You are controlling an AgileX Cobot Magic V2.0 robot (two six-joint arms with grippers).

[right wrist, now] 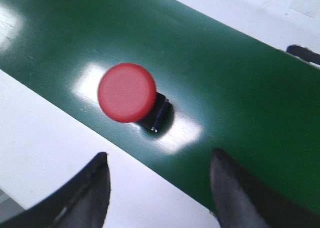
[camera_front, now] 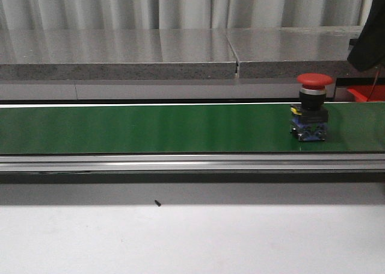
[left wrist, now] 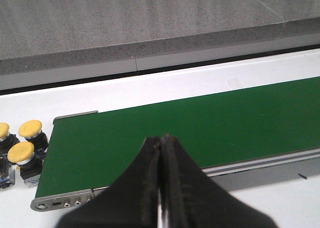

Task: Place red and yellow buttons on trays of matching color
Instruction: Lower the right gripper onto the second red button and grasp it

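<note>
Red mushroom-cap push button (camera_front: 313, 114) upright on the green conveyor belt (camera_front: 150, 128), toward its right end.
Button has a black-and-blue base; cap faces up under the right gripper (right wrist: 159, 188), whose black fingers (right wrist: 90, 190) are spread wide and touching nothing. Left gripper (left wrist: 160, 188) is held high and nearly level, back from the belt, jaws pressed together, empty. 3 yellow-capped buttons (left wrist: 22, 153) sit just off the belt's other end on the white table (left wrist: 150, 90). An orange-red tray corner (camera_front: 367, 93) shows behind the belt at right.
</note>
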